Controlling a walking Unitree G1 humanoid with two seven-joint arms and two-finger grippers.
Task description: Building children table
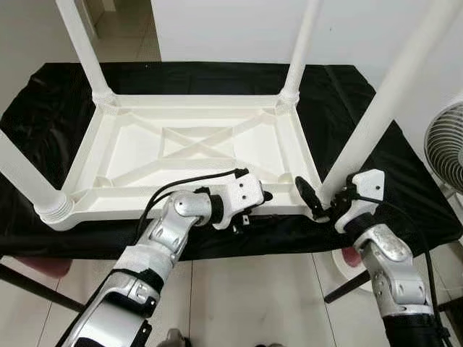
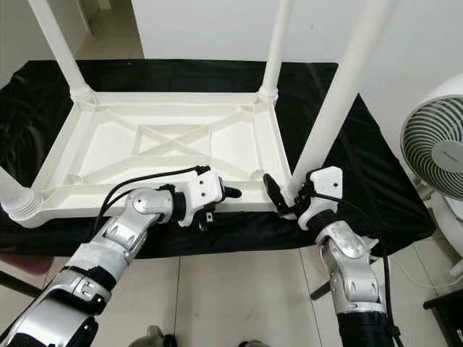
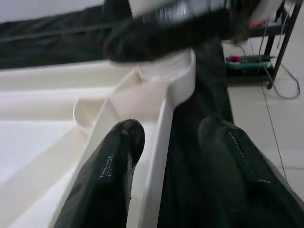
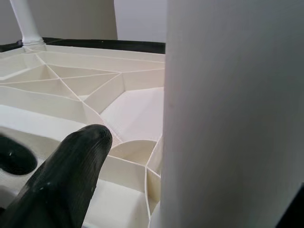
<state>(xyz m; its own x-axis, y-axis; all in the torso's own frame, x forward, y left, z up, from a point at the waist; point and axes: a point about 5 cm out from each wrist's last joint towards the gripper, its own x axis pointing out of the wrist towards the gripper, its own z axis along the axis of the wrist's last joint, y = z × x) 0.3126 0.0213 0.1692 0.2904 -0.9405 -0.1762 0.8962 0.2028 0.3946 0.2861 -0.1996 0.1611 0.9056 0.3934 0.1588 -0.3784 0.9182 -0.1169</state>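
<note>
Both head views look steeply down from the near side onto the upturned white table (image 1: 195, 144), sharing it and both arms (slightly offset). The left wrist view faces rightward along the table's near rim toward the right gripper (image 3: 180, 19). The right wrist view sits very close behind the near-right leg (image 4: 228, 114), facing far-left.

All four table legs (image 1: 383, 101) cut off by top or left edge. My right gripper (image 1: 322, 201): second finger hidden behind near-right leg. Blurred dark mass in left wrist view, unidentifiable.
</note>
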